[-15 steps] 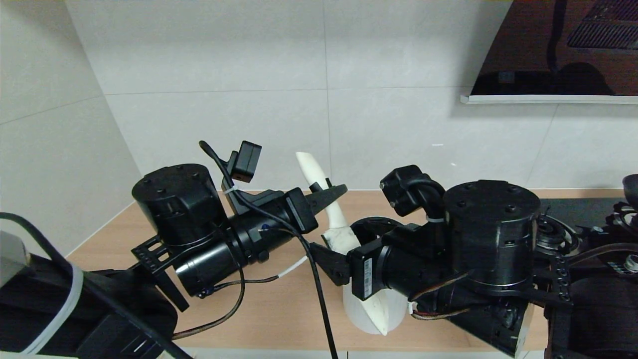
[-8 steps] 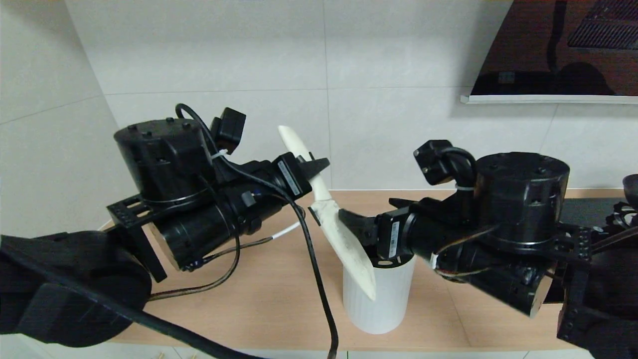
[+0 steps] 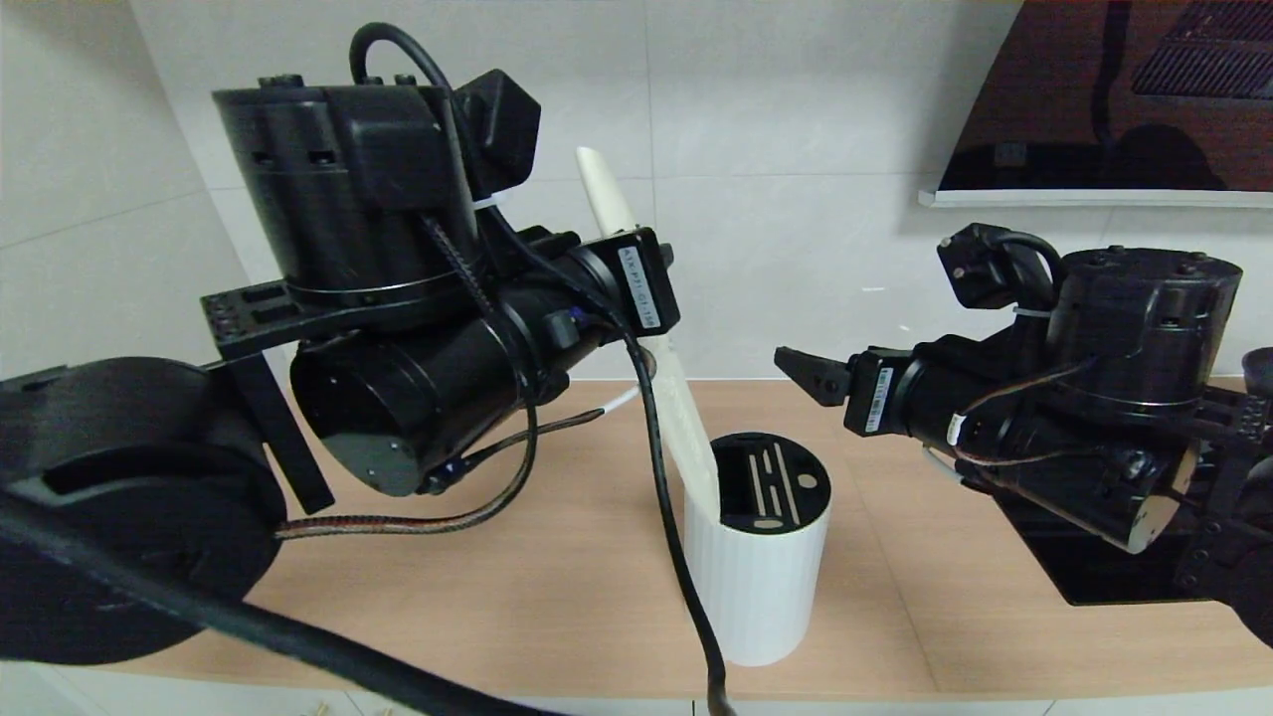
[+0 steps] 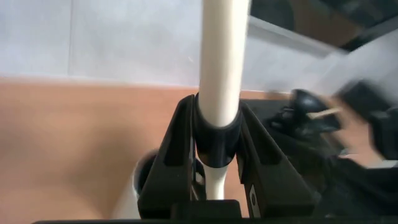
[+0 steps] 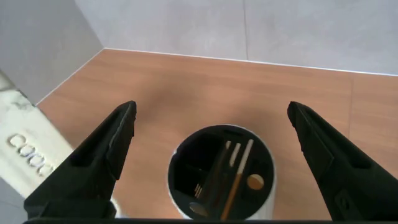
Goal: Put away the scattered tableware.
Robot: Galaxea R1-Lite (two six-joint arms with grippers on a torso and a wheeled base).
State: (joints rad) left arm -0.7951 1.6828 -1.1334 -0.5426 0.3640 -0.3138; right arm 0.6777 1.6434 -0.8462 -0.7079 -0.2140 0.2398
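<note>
Left gripper (image 4: 216, 107): jaws closed on the handle of a white utensil (image 3: 684, 423), pinching it from both sides. The utensil is steeply tilted, handle end up toward the wall. Its flat lower end is in the air, short of the rim of the holder (image 3: 761, 582), on the robot's left side.

Right gripper (image 5: 211, 107): jaws spread wide, nothing between them. It is held above the holder and off to the robot's right, clear of it.

Holder: white, ribbed, cylindrical, upright. It has a black insert on top with several slots and one round hole. Thin pale lines show in the slots; I cannot tell whether they are contents or bare openings.

Surface: light wooden counter (image 3: 557, 597), with the holder standing near its front edge. A black cooktop (image 3: 1074, 582) is set into the counter on the robot's right.

Room: pale tiled wall (image 3: 776, 149) behind, and a dark range hood (image 3: 1094, 99) at upper right.
</note>
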